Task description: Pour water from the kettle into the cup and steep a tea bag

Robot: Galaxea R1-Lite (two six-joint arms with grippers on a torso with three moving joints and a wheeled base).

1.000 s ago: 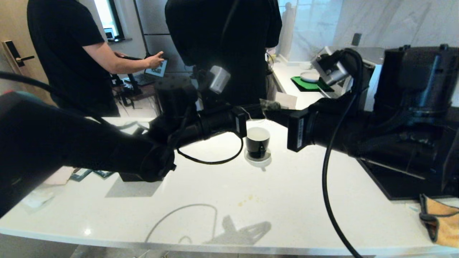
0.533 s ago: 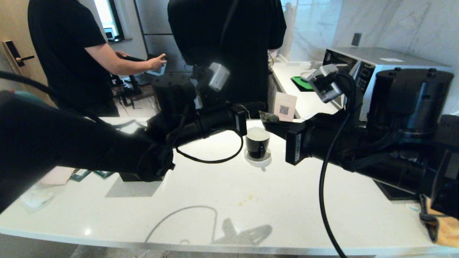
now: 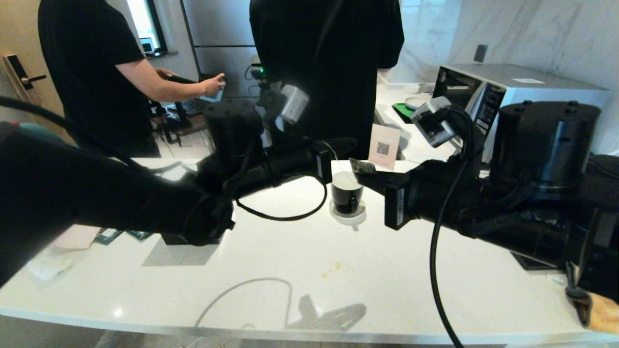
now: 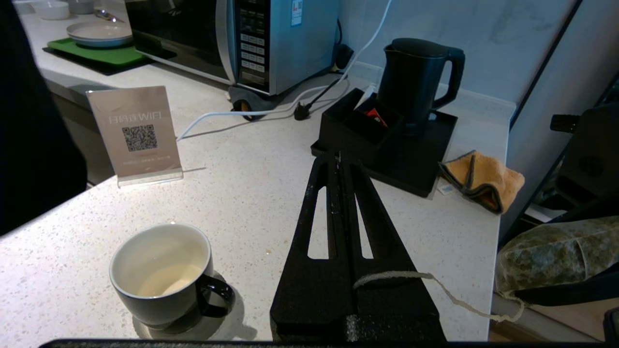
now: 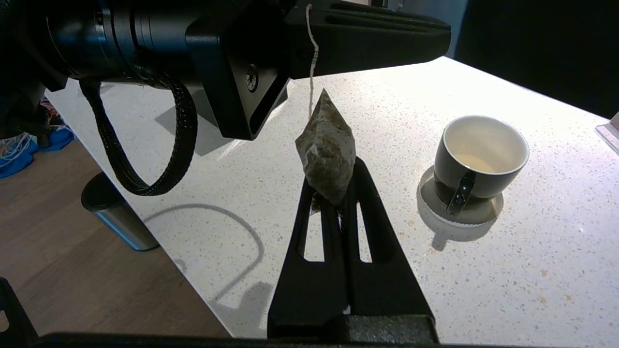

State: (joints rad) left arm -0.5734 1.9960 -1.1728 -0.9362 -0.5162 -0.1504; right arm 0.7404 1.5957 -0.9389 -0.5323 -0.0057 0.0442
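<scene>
Black and glossy, the cup [image 3: 346,192] sits on its white saucer [image 3: 349,215] near the middle of the white counter [image 3: 309,270], toward its far edge. Above it, the left gripper [image 3: 346,145] is clamped on the tea bag's string [image 5: 312,58], while the right gripper [image 5: 344,181] pinches the tea bag [image 5: 326,150] itself just beside the cup. Back at the counter's far right corner the kettle [image 4: 416,79] stands on a black tray [image 4: 416,159].

A small pink stand-up card [image 4: 135,133] on the counter [image 4: 251,193] reads "WiFi" after unreadable characters, above a QR code.
</scene>
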